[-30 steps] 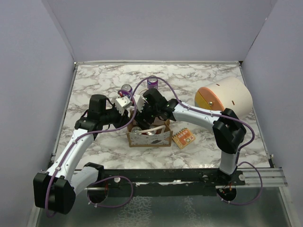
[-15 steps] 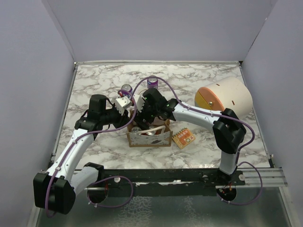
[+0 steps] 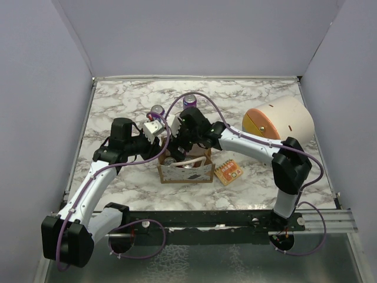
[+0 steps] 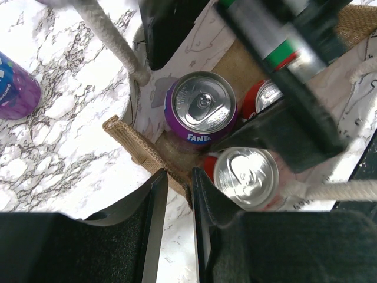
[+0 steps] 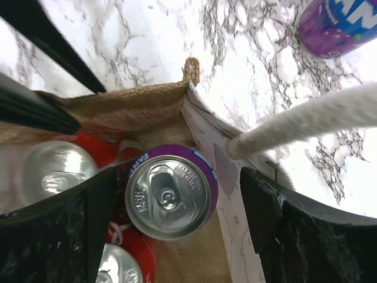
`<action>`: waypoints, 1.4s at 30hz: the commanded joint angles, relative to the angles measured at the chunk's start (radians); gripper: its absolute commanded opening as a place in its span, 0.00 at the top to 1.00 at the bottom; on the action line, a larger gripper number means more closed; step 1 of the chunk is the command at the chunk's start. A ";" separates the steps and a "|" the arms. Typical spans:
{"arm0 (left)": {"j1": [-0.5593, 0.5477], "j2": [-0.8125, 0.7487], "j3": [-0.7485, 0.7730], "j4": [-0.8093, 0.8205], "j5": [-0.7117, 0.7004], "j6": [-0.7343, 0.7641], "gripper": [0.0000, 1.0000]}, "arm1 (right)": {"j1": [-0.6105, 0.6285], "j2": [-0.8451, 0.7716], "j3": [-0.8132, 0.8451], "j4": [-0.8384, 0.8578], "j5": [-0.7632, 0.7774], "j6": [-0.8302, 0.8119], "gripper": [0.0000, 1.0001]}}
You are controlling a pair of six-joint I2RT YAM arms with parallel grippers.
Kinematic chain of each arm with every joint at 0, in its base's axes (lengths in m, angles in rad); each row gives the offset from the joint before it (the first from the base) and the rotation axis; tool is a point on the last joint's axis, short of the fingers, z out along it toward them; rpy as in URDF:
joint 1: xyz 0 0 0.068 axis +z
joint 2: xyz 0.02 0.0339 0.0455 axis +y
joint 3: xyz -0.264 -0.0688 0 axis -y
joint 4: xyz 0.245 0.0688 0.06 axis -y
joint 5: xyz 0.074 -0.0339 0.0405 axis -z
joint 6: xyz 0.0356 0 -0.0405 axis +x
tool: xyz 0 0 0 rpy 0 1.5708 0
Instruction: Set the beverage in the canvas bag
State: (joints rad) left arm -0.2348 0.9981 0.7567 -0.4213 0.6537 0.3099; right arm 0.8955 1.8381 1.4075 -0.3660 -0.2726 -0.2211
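Evidently the purple can point(image 4: 202, 109) sits in the canvas bag point(image 3: 185, 173) (only retreat remains), right gripper point(image 5: 177, 203) released. The left gripper point(image 4: 178, 183) pinches the bag's rim.

A white, grey-veined marble surface point(image 3: 118, 100) runs out past the right fingers point(image 5: 306, 236). To their right and slightly nearer lies a small orange notebook, flat on the surface. Further right, well apart, a large tan cylinder point(image 3: 278, 121) rests on its side with its orange end facing left. Beyond the fingers stands a purple can point(image 3: 189, 101).
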 commanded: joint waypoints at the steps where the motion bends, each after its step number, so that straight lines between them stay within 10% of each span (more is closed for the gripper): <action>1: 0.013 -0.020 -0.005 -0.007 0.003 0.018 0.74 | 0.016 -0.086 0.042 0.042 0.002 -0.016 0.16; 32: 0.034 -0.006 0.182 -0.136 0.159 0.092 0.56 | -0.094 -0.303 -0.056 0.040 -0.164 -0.062 0.16; 42: 0.044 0.084 0.315 -0.014 -0.163 -0.029 0.50 | -0.152 -0.440 -0.074 -0.003 -0.253 -0.103 0.16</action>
State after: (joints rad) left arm -0.1982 1.0374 1.0065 -0.5053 0.6674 0.3401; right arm 0.7753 1.4708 1.3411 -0.3492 -0.4500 -0.2901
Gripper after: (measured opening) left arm 0.489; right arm 0.835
